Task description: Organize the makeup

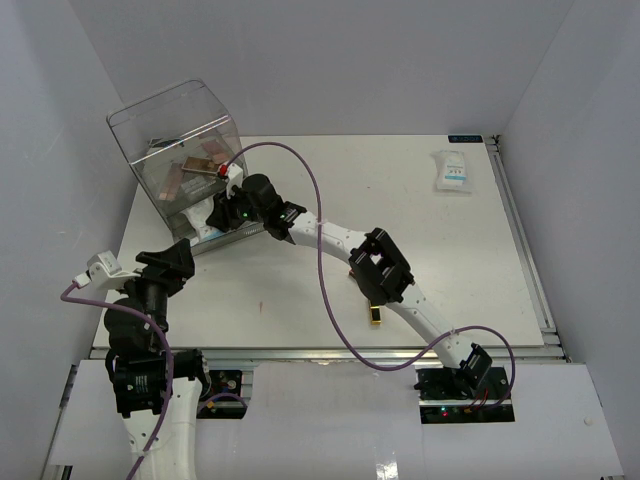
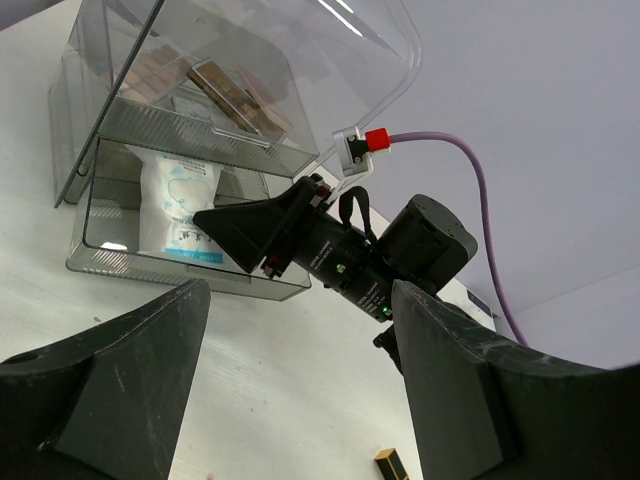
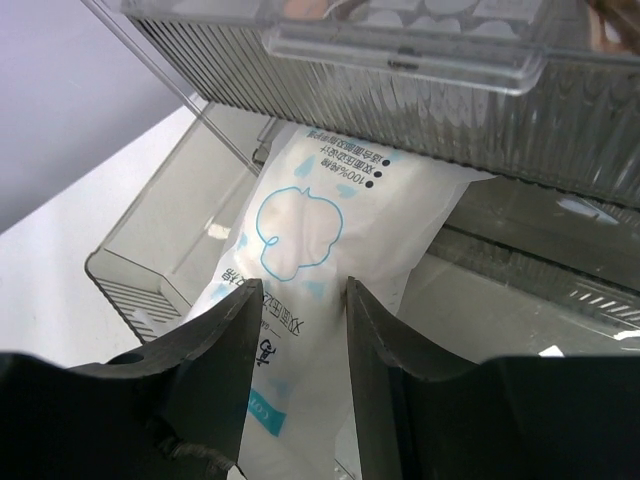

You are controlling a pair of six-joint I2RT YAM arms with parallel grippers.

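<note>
The sachet [image 3: 300, 230] is laid in the lower level of the clear box [image 1: 165, 115], under a ribbed upper tray [image 3: 400, 60] on which the palettes [image 2: 235, 90] are stacked. Its long axis is run straight away from the right gripper [image 3: 298, 330], from the open front towards the back of the box. The near end is flanked by the two fingers [image 3: 215, 340], and the far end is tucked under the tray. The fingers are held partly apart, one at each side of that near end. Whether the film is pinched or merely straddled cannot be told. The coming move is judged to turn on that line: the sachet can be slid deeper, or drawn out, only along its length.

The left gripper [image 2: 298, 300] is spread wide with nothing in it, near the box's front but off to one side.

A second sachet [image 1: 453, 170] is seen at the far right of the table [image 1: 480, 270], and a lipstick tube [image 1: 376, 318] beside the right forearm. Both are nearer the right arm.

The sachets are made of soft, glossy, white-and-blue printed film, likely to crumple. The box is hard and clear, with ribbed walls. The tube is slim, rigid, black and gold.
</note>
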